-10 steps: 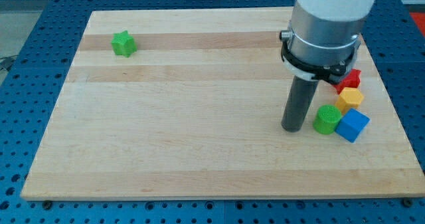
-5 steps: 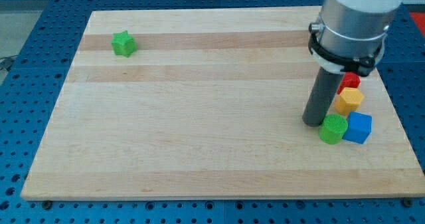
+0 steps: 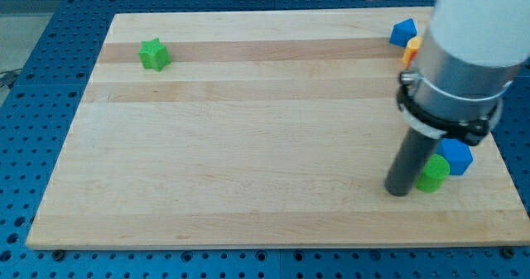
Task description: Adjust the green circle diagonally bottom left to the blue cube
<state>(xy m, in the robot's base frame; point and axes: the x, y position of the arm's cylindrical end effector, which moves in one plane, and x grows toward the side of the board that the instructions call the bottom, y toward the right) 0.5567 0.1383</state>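
Observation:
The green circle [image 3: 432, 174] lies near the view's bottom right, touching the blue cube [image 3: 456, 156] on that cube's lower left side. My tip [image 3: 399, 191] rests on the board just left of the green circle, touching or almost touching it. The arm's grey body hides the area above these blocks.
A green star [image 3: 153, 54] sits near the board's top left. A second blue block [image 3: 403, 31] and an orange block [image 3: 411, 49] show at the top right, partly behind the arm. The wooden board's [image 3: 248, 146] right edge is close to the blue cube.
My tip moved towards the view's bottom right. The green circle shifted down and right, and the blue cube shifted right. The red and yellow blocks are now hidden; blue and orange blocks came into view at top right.

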